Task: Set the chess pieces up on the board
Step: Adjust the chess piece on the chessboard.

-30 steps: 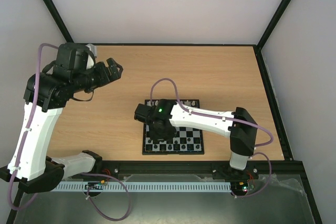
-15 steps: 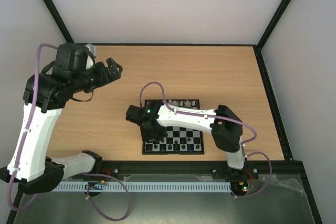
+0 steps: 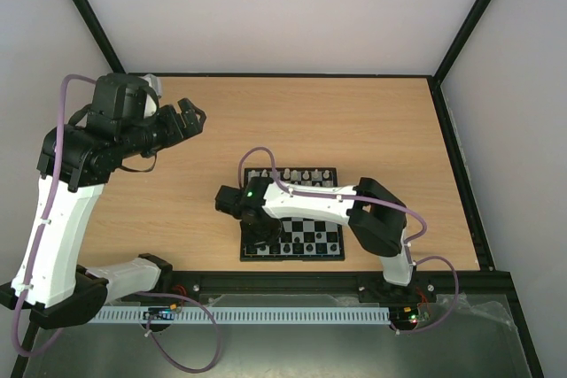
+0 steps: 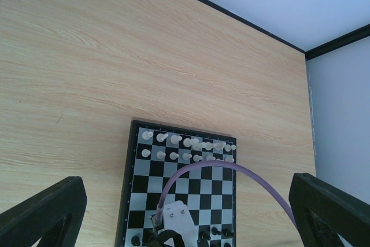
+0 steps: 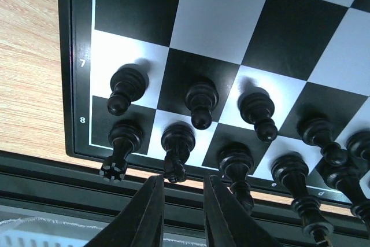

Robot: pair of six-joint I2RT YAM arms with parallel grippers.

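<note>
Board: the board [image 3: 323,241] lies flat on the wooden table [image 3: 372,121], close to the near edge. Its sides run square with the table's.
Facing: it is square, so no side is longer. The cream pieces [image 3: 301,174] fill the two far rows and the black pieces [image 5: 257,111] the near rows.
Writing: the numerals 6, 7 and 8 are printed down the board's left border, with 8 nearest. Small letters run along the near border, and I can make out an "e" and a "d".
Pieces: from the right wrist view they look to stand upright on their squares. A rook [image 5: 118,146] stands on the near-left corner square with a knight [image 5: 176,154] on the square just to its right. A line of pawns fills row 7 beyond them.
Right gripper: the right gripper [image 5: 184,212] hangs over the near-left corner of the board. Its fingers [image 5: 150,215] are drawn in to a narrow slot with nothing in it. The knight's head sits right at the fingertips, and I cannot tell whether they touch it.
Left gripper: the left gripper [image 3: 193,117] is held over the far-left part of the table, well apart from the board. Its fingers [image 4: 52,212] are spread wide and hold nothing.
</note>
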